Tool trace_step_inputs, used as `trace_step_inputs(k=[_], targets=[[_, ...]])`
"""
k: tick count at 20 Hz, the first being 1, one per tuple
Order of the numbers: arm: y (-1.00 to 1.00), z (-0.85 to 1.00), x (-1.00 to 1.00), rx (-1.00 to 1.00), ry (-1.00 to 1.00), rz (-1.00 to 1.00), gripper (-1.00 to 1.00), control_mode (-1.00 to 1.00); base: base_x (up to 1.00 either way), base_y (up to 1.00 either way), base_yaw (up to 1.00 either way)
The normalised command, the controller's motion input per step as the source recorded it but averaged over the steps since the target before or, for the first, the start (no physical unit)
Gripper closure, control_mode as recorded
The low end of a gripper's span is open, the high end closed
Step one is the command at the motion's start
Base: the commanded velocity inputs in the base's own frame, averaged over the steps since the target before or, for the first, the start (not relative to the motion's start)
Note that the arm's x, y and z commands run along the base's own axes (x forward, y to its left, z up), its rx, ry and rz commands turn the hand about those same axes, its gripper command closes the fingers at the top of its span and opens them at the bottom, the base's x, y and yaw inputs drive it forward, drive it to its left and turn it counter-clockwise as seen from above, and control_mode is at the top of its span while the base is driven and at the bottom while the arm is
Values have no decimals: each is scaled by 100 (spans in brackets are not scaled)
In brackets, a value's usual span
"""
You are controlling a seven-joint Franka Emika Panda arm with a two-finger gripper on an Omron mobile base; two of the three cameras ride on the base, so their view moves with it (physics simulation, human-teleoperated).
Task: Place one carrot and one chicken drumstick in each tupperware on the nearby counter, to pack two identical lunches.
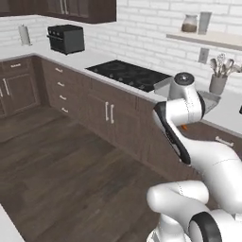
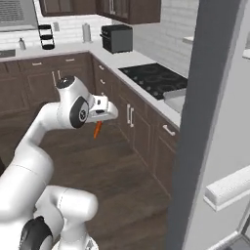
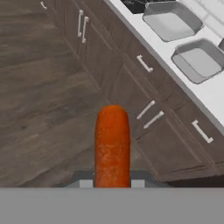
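Observation:
My gripper (image 2: 99, 121) is shut on an orange carrot (image 3: 112, 143), which points out from between the fingers over the wooden floor. The carrot (image 2: 97, 130) hangs below the hand, well short of the cabinets; a sliver of the carrot (image 1: 185, 126) peeks out beside the arm. Two grey tupperware trays sit side by side on the pale counter (image 3: 212, 93): one tupperware (image 3: 169, 20) beside the stovetop, the other tupperware (image 3: 199, 61) just past it. Both look empty. The chicken drumsticks are out of view.
A black stovetop (image 1: 128, 73) lies in the counter next to the trays. A black toaster oven (image 1: 66, 38) stands farther along, and a utensil cup (image 1: 218, 83) at the back. Dark cabinets (image 3: 131, 74) with bar handles front the counter. A tall grey panel (image 2: 215, 97) stands close on the right.

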Motion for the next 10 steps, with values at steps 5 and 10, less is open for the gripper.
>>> trace_step_inputs(k=[5,10], targets=[[0,0,0,0,0,0,100,100,100,3,-13],[0,0,0,0,0,0,100,100,94,0,-65]])
